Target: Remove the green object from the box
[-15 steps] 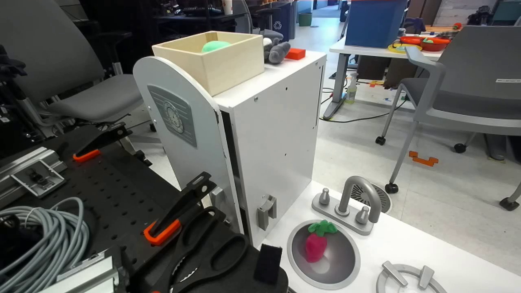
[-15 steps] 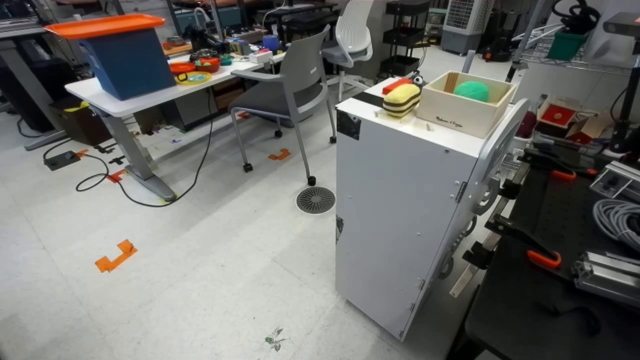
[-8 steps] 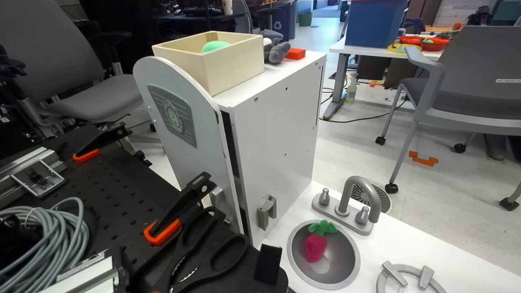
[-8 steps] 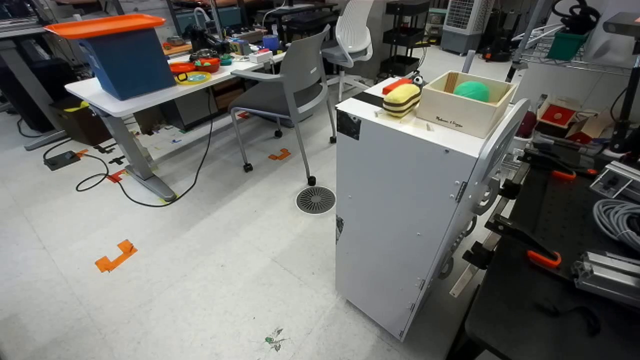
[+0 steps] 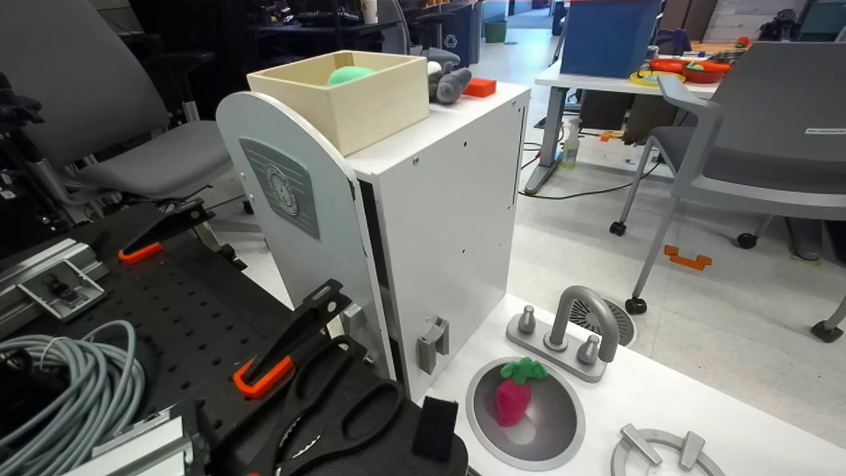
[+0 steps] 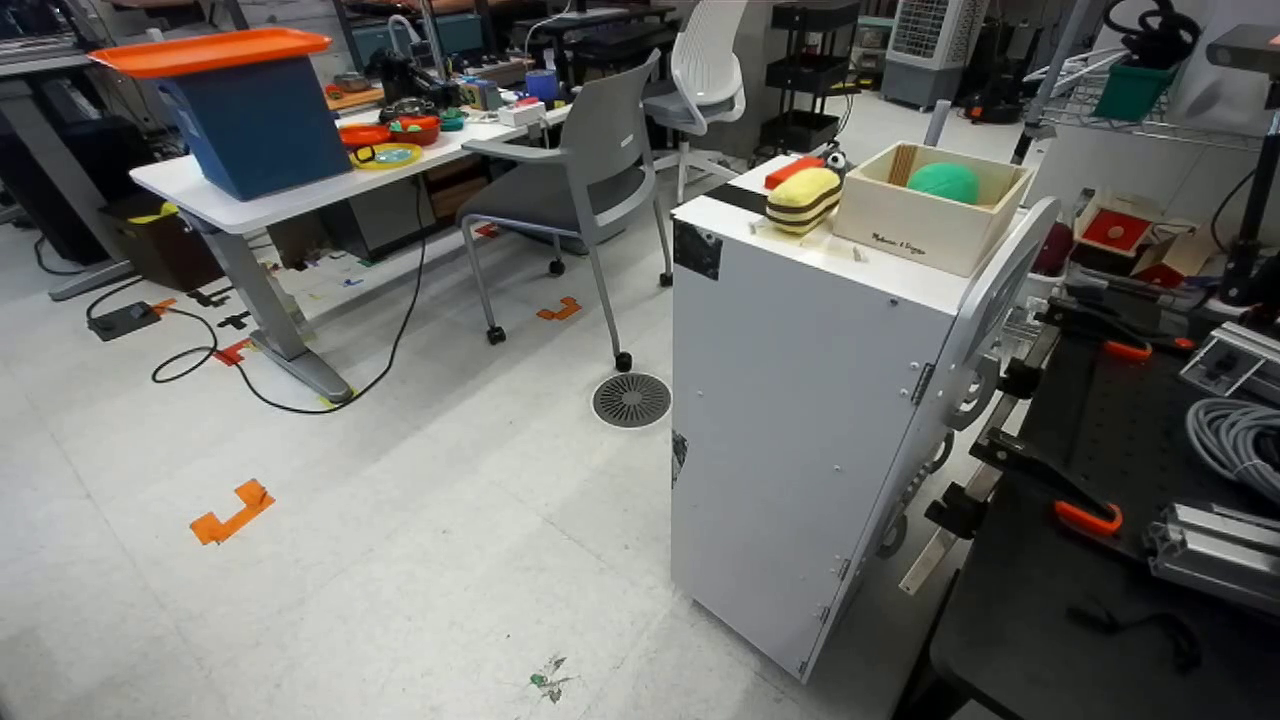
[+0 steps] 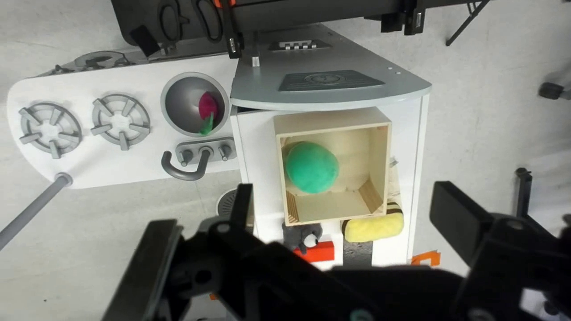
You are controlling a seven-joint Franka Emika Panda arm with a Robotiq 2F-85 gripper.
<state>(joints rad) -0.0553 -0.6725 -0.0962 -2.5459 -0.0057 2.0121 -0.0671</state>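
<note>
Plainly, the black two-fingered gripper [image 7: 342,205] was released in the wrist view, its jaws wide apart and grasping nothing. Left of its centre and toward the far side sat the rounded green object [image 7: 312,167], inside the pale wooden open-topped box [image 7: 332,122], close by the left wall. With no clear long axis, it seemed to call less for a turn than for a shift left and far, then down
</note>
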